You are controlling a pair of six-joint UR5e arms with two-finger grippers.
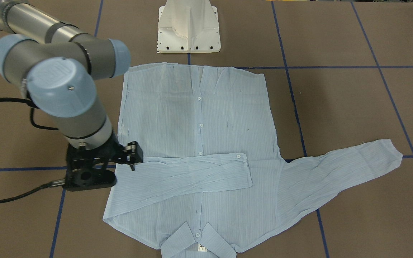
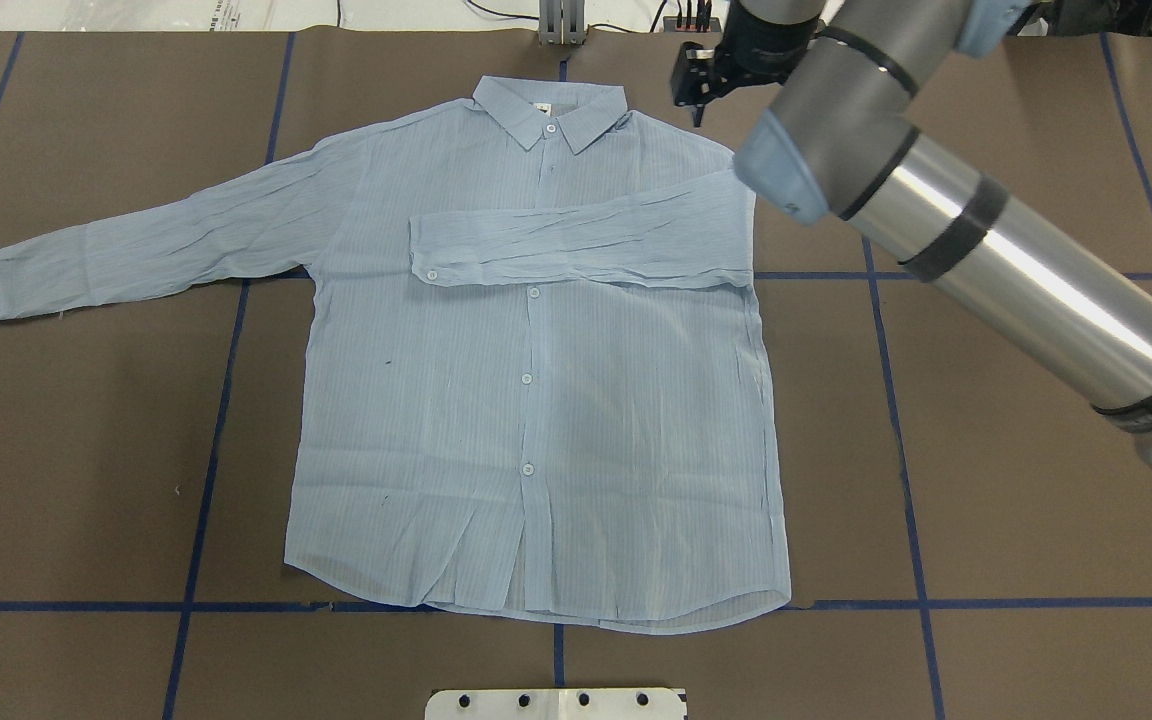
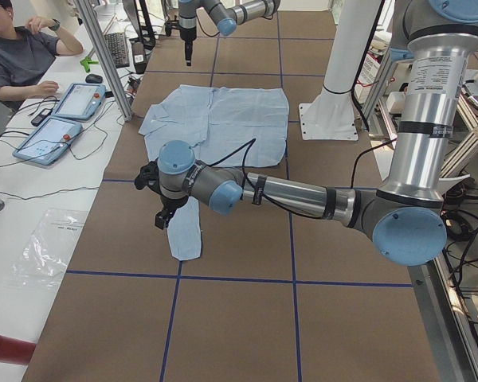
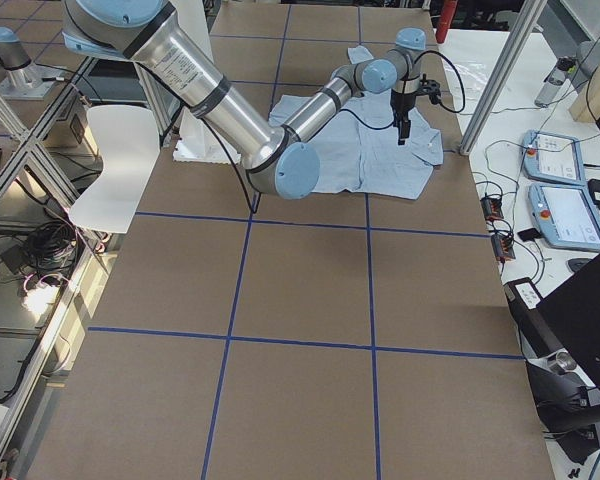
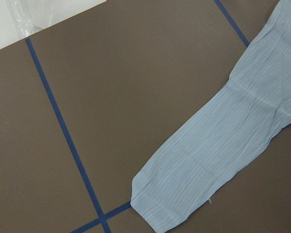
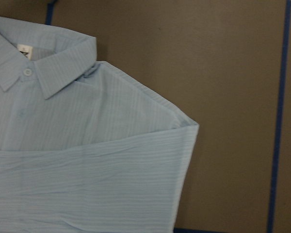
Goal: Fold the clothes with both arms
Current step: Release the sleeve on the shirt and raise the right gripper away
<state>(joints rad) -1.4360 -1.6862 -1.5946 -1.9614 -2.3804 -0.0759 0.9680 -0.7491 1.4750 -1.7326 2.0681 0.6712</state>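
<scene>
On the brown table (image 2: 986,450), seen from overhead: shirt (image 2: 536,420) flat and buttoned, collar (image 2: 548,115) at 12 o'clock, hem at 6. Right sleeve (image 2: 586,240) lies folded across the chest; left sleeve (image 2: 156,245) runs out to 9 o'clock. Right gripper (image 1: 132,162) hangs off the shoulder at 1 o'clock — jaw gap unreadable, no cloth seen in it. Left gripper (image 3: 161,215) hovers over the cuff (image 5: 169,199); whether open or closed, cannot tell. Likely step: second sleeve fold — pinch the cuff edge only, lift low, lay it parallel over the first.
</scene>
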